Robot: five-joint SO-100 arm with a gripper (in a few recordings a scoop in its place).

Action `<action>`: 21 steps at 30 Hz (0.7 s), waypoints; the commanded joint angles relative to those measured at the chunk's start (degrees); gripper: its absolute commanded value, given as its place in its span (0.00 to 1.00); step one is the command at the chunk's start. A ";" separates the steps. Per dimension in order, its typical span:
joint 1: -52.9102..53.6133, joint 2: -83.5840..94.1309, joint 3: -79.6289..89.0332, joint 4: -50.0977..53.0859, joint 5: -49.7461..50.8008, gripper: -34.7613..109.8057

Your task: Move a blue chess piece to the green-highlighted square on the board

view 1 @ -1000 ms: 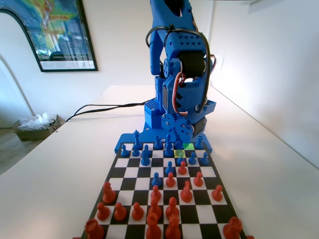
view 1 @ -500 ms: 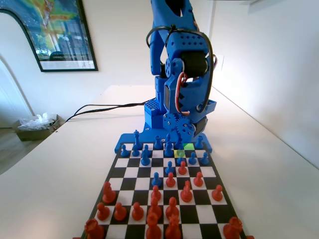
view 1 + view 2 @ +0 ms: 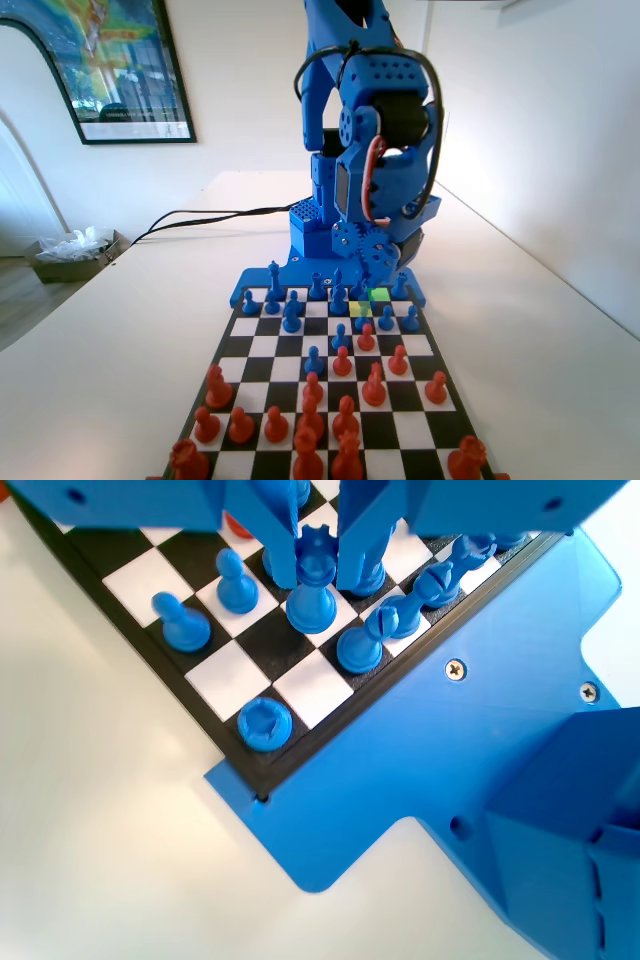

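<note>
In the wrist view my gripper (image 3: pixel 318 572) hangs over the near corner of the board (image 3: pixel 225 675), its two jaws pressed against the crown of a tall blue chess piece (image 3: pixel 313 598). That piece looks bigger than its neighbours, and I cannot tell whether its base touches the squares. In the fixed view the gripper (image 3: pixel 362 278) is low over the back rows at the far end of the board (image 3: pixel 240 345). The green-highlighted square (image 3: pixel 380 294) lies just right of it in the last row, and a yellow-green square (image 3: pixel 359 309) sits diagonally in front.
Blue pieces crowd the gripper: a rook (image 3: pixel 263 723) on the corner square, two pawns (image 3: pixel 237 580) to the right, a bishop (image 3: pixel 385 620) to the left. The blue base (image 3: pixel 420 750) borders the board. Orange-red pieces (image 3: pixel 310 420) fill the near half.
The arm's wrist and gripper have shifted a little to the right and upward over the back rows. The pieces elsewhere on the board stay where they were.
</note>
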 commanded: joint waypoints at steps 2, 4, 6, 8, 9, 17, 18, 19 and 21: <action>-2.46 4.66 -1.23 0.70 0.00 0.25; -2.99 5.19 -0.88 0.70 0.26 0.25; -3.78 5.71 -0.62 0.88 0.44 0.25; -4.48 6.24 -0.35 1.23 0.79 0.25; -4.83 6.50 -0.09 1.32 0.97 0.25; -6.42 7.56 3.60 0.44 1.23 0.25; -6.42 7.65 4.22 0.18 1.14 0.25; -6.50 7.91 4.83 -0.09 1.14 0.25; -6.59 8.17 5.89 -0.70 0.97 0.25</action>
